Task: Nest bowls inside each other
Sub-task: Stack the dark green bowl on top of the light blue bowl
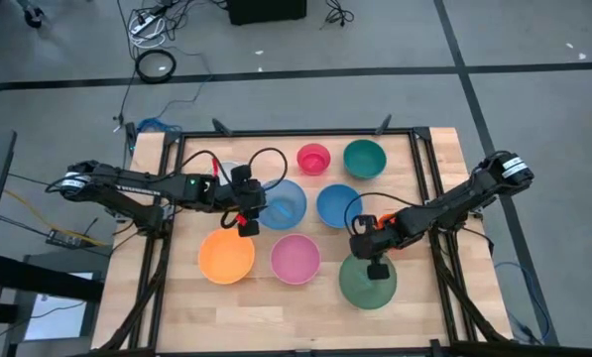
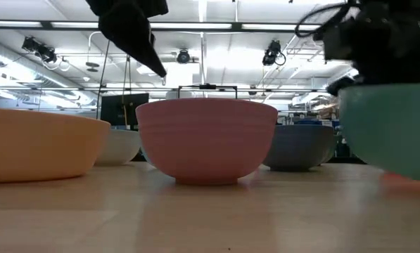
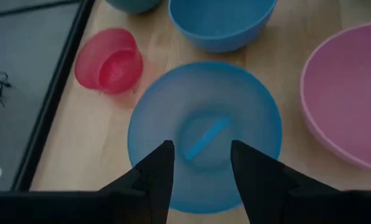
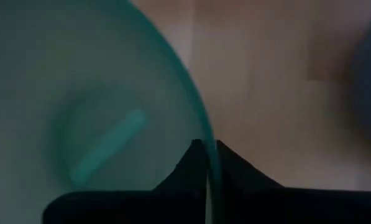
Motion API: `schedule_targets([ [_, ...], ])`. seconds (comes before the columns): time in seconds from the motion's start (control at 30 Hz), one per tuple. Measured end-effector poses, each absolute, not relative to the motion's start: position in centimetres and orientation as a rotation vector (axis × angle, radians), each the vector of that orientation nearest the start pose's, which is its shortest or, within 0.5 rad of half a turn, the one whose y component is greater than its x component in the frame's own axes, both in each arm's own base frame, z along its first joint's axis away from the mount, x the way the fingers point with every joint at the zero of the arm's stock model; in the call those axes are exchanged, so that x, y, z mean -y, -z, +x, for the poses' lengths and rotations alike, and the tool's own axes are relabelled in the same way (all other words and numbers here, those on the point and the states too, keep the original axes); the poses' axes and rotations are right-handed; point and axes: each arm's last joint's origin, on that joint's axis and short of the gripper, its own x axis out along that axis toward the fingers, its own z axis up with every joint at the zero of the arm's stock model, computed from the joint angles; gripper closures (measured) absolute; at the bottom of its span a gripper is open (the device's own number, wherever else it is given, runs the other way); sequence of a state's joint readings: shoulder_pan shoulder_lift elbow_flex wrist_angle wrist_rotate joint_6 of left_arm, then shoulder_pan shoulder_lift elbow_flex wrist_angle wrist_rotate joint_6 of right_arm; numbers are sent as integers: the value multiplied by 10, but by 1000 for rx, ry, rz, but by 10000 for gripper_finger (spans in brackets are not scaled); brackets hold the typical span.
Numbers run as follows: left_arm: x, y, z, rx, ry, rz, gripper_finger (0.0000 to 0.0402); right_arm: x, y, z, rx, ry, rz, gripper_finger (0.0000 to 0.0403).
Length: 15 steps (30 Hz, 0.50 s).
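Right gripper (image 1: 378,270) has its jaws pinched shut on the rim of the big green bowl (image 1: 367,282): in the right wrist view one finger sits inside the wall and one outside, rim between them. This bowl is the landmark. Just beside its far rim, under the right wrist, a small orange-red bowl (image 1: 389,232) is partly hidden. Blue bowl (image 1: 338,205) sits just beyond that; small green bowl (image 1: 364,159) and small pink bowl (image 1: 313,159) lie farthest off. Big pink bowl (image 1: 296,259) is the near neighbour, orange bowl (image 1: 226,257) beyond it.

Left gripper (image 3: 199,167) hovers over the pale blue bowl (image 3: 204,135), well away from the landmark, jaws well apart and holding nothing.

Handling, judged: thin plastic, light, smooth. A rim pinch is the only real hold; the wall may flex and the bowl could swing or slip when lifted. Low risk of breakage.
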State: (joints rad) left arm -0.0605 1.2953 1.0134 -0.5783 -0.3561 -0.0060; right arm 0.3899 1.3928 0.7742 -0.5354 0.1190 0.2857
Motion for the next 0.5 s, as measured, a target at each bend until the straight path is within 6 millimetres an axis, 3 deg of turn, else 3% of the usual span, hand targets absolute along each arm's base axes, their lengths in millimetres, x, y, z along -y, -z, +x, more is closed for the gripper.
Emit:
schedule_targets([
  [0.13, 6, -273, 260, -869, -288, 158, 234, -88, -204, 240, -1048, -22, -95, 400],
  [0.33, 9, -272, 259, -882, -281, 157, 234, -76, -254, 269, -858, 41, -113, 401],
  [0.5, 10, -274, 257, -882, -280, 151, 234, -50, -296, 291, -690, 150, -58, 402],
])
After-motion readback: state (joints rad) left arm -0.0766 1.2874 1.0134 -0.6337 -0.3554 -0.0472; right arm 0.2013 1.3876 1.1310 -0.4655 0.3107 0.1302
